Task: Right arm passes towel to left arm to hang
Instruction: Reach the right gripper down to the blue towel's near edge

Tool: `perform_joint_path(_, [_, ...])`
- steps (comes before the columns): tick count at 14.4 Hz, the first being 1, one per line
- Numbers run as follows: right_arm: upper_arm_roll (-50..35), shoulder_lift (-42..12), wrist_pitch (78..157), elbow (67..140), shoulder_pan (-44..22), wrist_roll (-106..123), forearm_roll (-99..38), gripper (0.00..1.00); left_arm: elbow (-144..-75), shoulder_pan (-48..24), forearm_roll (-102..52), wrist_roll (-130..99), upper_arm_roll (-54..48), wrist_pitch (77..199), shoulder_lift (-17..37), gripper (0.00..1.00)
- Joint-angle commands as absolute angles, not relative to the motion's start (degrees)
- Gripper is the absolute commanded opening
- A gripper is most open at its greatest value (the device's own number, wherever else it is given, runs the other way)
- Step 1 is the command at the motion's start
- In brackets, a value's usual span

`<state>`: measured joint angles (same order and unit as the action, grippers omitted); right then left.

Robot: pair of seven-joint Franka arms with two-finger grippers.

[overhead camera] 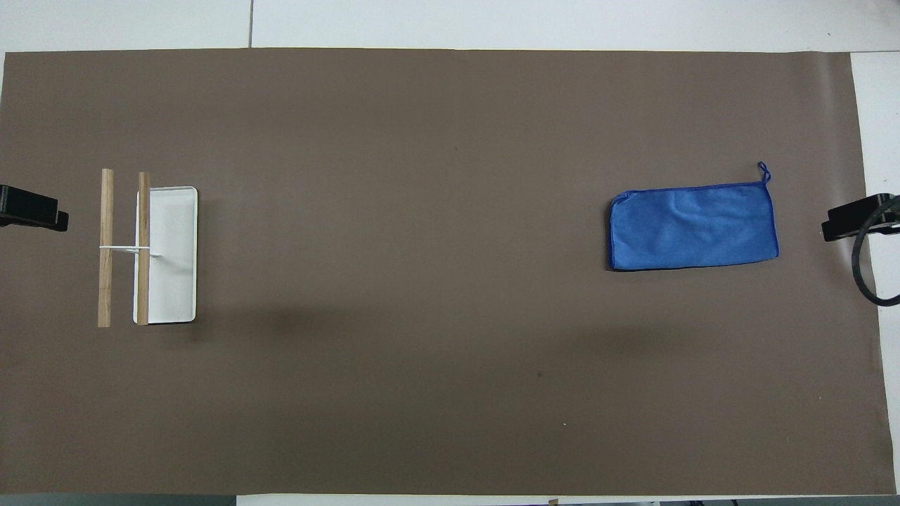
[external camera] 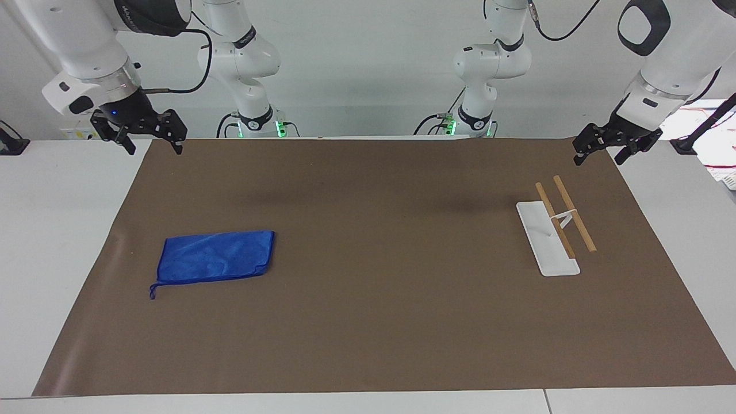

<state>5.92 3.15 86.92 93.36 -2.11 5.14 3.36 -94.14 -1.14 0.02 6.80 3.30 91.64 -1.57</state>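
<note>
Towel [external camera: 215, 257] lies flat at the mat's [external camera: 368, 322] nine o'clock in the facing view; wide-fingered right gripper [external camera: 139, 131] should descend and pinch one edge, while the left gripper [external camera: 610, 144], fingers spread, waits above the rack [external camera: 546, 238].

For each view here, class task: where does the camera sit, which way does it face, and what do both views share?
Facing view: high across the table, looking at the robots; both arms show, right tool, left tool.
Overhead view: above the robots' end, looking steeply down; only tool tips at the edges.
Shared: blue towel, towel rack, brown mat.
</note>
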Motion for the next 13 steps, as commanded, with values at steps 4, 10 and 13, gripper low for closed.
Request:
perform_joint_path(4, [5.8, 3.16, 86.92, 93.51, -2.2, 4.3, 3.43, 1.0, -95.54, -1.49, 0.0, 6.24, 3.43, 92.46, -2.72, 1.0])
perform_joint_path(10, [5.8, 3.87, 90.76, 96.4, -3.59, 4.84, 1.51, 1.0, -95.54, -1.49, 0.0, 6.24, 3.43, 92.46, -2.72, 1.0])
perform_joint_path(13, [5.89, 1.08, 99.74, 100.46, -6.14, 4.83, 0.62, 1.0, -95.54, -1.49, 0.0, 6.24, 3.43, 92.46, -2.72, 1.0])
